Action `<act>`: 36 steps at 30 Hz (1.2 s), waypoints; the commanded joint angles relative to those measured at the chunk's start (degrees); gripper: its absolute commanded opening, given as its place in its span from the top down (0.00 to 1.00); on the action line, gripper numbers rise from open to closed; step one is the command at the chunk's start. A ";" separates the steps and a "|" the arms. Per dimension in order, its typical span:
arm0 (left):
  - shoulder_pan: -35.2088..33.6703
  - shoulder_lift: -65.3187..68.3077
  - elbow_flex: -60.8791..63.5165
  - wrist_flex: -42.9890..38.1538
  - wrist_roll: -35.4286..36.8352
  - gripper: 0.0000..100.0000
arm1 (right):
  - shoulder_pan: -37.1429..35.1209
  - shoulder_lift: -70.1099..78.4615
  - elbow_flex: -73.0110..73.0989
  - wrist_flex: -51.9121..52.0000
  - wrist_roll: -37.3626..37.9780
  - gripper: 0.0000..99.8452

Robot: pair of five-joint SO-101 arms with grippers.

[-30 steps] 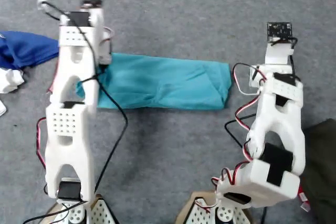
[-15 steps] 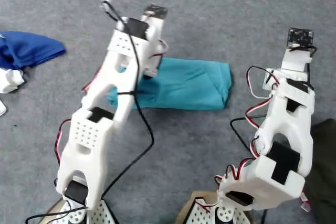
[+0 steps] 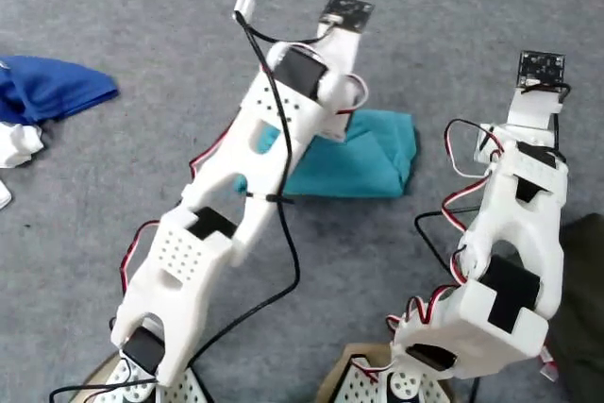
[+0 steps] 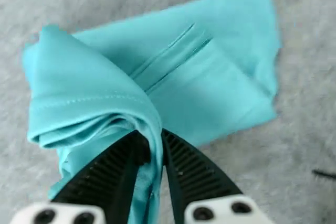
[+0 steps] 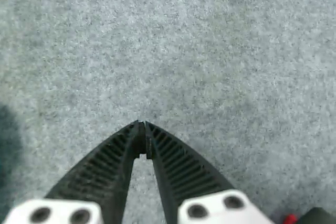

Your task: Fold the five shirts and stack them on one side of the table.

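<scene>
A teal shirt (image 3: pixel 363 156) lies folded in the middle of the grey table, partly under the left arm. My left gripper (image 4: pixel 153 142) is shut on a fold of the teal shirt (image 4: pixel 157 82) and holds that edge lifted over the rest of the cloth. In the high view the left arm stretches diagonally from the front left toward the table's middle, its wrist (image 3: pixel 326 82) over the shirt. My right gripper (image 5: pixel 142 132) is shut on nothing above bare grey table, to the right of the shirt; its arm (image 3: pixel 514 205) stands at the right.
A blue shirt (image 3: pixel 52 87) lies bunched at the far left edge with something white (image 3: pixel 17 143) beside it. A dark green cloth (image 3: pixel 578 294) sits at the right edge near the front. Grey table (image 3: pixel 142 25) stretches behind the arms.
The left arm has swung to the right, carrying the shirt's left end over toward its right end, so the teal cloth now covers about half its former length. The right arm shifted slightly right.
</scene>
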 commanded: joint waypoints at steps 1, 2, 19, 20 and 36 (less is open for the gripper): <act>1.58 0.92 -2.90 -5.36 1.58 0.98 | 0.48 -0.22 -2.07 -0.97 0.26 1.00; 1.67 1.98 -3.25 -6.51 1.58 0.98 | 0.57 -0.22 -2.07 -0.97 0.26 1.00; 8.88 5.23 -2.73 -16.26 2.81 0.98 | 0.57 -0.22 -2.07 -0.97 0.18 1.00; 8.88 5.67 -2.73 -16.62 4.04 0.98 | 0.57 -0.22 -2.07 -0.97 0.18 1.00; 10.46 11.65 -3.25 -23.21 7.65 0.98 | 0.57 -0.22 -2.07 -0.97 0.18 1.00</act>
